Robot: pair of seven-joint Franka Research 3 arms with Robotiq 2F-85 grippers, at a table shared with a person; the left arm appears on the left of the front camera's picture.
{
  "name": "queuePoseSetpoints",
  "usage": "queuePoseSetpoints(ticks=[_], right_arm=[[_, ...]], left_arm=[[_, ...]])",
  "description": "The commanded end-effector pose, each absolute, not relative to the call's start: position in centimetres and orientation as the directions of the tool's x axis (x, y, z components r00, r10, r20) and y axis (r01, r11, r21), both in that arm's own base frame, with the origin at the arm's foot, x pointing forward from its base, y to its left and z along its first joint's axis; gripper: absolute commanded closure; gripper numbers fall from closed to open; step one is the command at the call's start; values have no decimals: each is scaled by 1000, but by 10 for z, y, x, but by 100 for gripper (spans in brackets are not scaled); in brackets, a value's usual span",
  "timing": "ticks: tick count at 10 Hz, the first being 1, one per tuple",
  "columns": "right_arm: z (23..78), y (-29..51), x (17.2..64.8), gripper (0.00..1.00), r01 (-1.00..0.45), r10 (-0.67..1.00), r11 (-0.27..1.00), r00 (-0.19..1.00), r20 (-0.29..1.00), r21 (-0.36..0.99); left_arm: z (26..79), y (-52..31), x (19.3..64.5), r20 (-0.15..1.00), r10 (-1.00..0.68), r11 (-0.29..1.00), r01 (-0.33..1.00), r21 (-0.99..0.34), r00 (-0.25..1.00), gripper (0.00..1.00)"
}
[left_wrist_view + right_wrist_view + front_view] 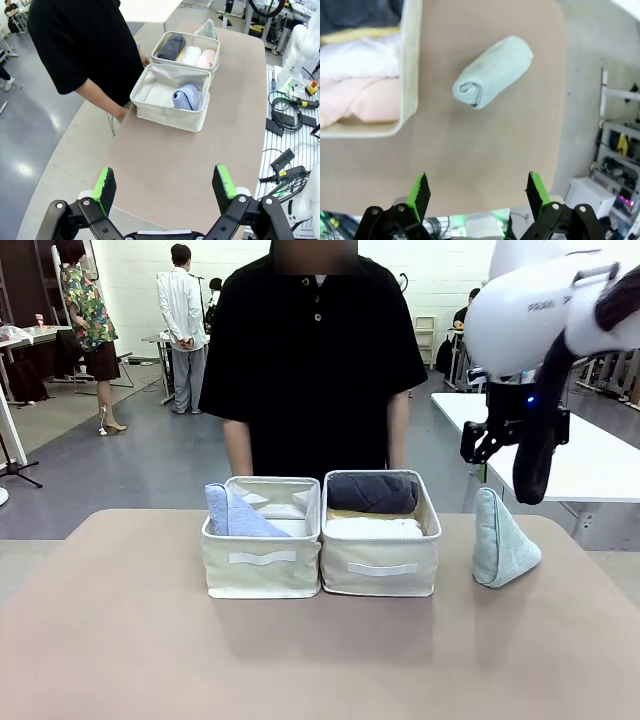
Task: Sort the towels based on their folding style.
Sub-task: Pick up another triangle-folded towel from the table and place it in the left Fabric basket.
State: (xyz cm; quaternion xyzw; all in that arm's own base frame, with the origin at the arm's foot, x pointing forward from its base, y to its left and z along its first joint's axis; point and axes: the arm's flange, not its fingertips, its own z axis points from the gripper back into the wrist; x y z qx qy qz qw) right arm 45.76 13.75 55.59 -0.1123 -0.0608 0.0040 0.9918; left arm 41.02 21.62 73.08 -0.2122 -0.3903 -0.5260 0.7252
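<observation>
A pale mint cone towel [500,540] [492,70] [207,30] stands on the table to the right of the two cream bins. My right gripper [477,175] hangs open above it, empty. In the left bin [262,575] lies a periwinkle blue cone towel [235,512] [186,96]. The right bin [382,575] holds rolled towels: dark grey [372,492] [171,46], yellow [350,513], white [375,528] [191,54] and pale pink [206,57] [365,97]. My left gripper [164,171] is open and empty, high over the table's near end, well away from the bins.
A person in a black shirt [315,350] stands at the far edge right behind the bins, one forearm [107,97] close to the left bin. The right arm [540,310] reaches in from the upper right. Bare tabletop [300,660] lies in front of the bins.
</observation>
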Motion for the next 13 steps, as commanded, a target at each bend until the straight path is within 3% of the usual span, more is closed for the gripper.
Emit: queuePoseSetpoints(ticks=[1,2,6,7,9,13], right_arm=[[570,139,448,0,76,-20,946,984,178,-316],[556,137,458,0,6,22,975,993,120,-223],[556,139,459,0,29,5,969,991,135,-246],[549,139,474,0,204,-179,968,970,165,-149],[535,139,494,0,411,-401,911,902,160,-34],[512,145,512,0,646,-619,760,755,217,-80]], left_arm=[[731,215,409,792,-594,357,928,105,139,0],[731,215,409,792,-594,357,928,105,139,0],[731,215,409,792,-594,357,928,105,139,0],[731,215,409,792,-594,357,928,105,139,0],[731,215,409,792,-594,357,928,105,139,0],[731,215,409,792,-594,357,928,105,139,0]])
